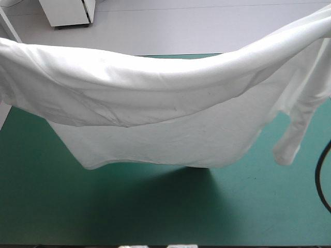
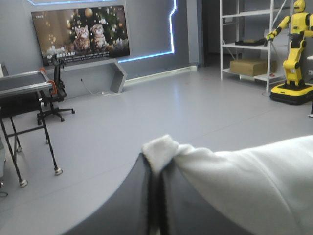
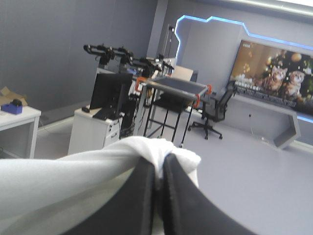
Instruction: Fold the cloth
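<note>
The white T-shirt hangs lifted above the teal-green table, stretched from the left edge of the high view to its upper right corner and sagging in the middle. One sleeve dangles at the right. Both arms are outside the high view. In the left wrist view my left gripper is shut on the T-shirt, a white corner poking out above the fingertips. In the right wrist view my right gripper is shut on the T-shirt, cloth bunched over its tips. Both wrist views look level into the room.
The shirt's lower hem hangs just over the middle of the table, casting a shadow in front of it. Bare teal-green cover shows along the near side and at both front corners.
</note>
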Motion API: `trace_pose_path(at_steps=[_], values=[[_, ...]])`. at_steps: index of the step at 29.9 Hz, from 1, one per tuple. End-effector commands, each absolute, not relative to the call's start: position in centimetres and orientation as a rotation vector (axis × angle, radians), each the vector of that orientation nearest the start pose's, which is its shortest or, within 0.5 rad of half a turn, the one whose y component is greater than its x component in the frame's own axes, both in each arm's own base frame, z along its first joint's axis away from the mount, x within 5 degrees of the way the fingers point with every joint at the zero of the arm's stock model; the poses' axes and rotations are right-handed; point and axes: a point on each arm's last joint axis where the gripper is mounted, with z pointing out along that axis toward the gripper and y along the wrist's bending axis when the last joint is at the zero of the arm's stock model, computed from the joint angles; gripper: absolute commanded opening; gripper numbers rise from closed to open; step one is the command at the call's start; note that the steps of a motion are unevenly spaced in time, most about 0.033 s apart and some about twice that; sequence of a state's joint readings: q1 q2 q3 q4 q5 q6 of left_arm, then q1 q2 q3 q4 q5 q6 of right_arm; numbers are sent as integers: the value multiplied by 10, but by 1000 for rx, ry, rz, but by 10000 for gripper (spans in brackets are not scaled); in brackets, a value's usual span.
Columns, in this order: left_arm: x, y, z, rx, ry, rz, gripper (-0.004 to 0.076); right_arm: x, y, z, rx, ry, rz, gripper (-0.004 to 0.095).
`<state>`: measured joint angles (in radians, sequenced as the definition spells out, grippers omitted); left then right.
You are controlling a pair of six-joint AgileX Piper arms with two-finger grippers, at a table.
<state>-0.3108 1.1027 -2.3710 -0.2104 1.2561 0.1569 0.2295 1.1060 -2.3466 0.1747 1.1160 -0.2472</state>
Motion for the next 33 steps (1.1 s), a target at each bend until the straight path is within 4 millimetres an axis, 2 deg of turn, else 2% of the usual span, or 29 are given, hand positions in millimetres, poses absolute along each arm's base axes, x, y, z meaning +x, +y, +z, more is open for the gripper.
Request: trace_pose_path(at_steps=[1, 5, 7, 9, 12, 15, 20, 23, 33], values=[[7, -24, 662, 444, 1298, -370, -9, 11, 18, 679, -365, 1084, 153, -13], [6, -24, 661, 441, 1309, -377, -9, 9, 16, 684, -341, 1023, 144, -13], [13, -25, 657, 426, 1371, -378, -9, 14, 16, 685, -334, 1020, 130, -13], [29, -27, 651, 404, 1455, -372, -9, 27, 18, 683, -328, 1060, 118, -13], [60, -36, 638, 388, 1572, -388, -9, 61, 25, 675, -339, 1164, 122, -13], [94, -46, 616, 374, 1721, -387, -9, 98, 33, 663, -357, 1267, 125, -13], [154, -64, 557, 384, 2015, -367, -9, 161, 46, 626, -397, 1498, 100, -13], [182, -70, 524, 379, 2147, -311, -9, 197, 52, 603, -405, 1596, 74, -13], [272, -81, 471, 337, 2222, -73, -9, 326, 69, 532, -407, 1759, -55, -13]])
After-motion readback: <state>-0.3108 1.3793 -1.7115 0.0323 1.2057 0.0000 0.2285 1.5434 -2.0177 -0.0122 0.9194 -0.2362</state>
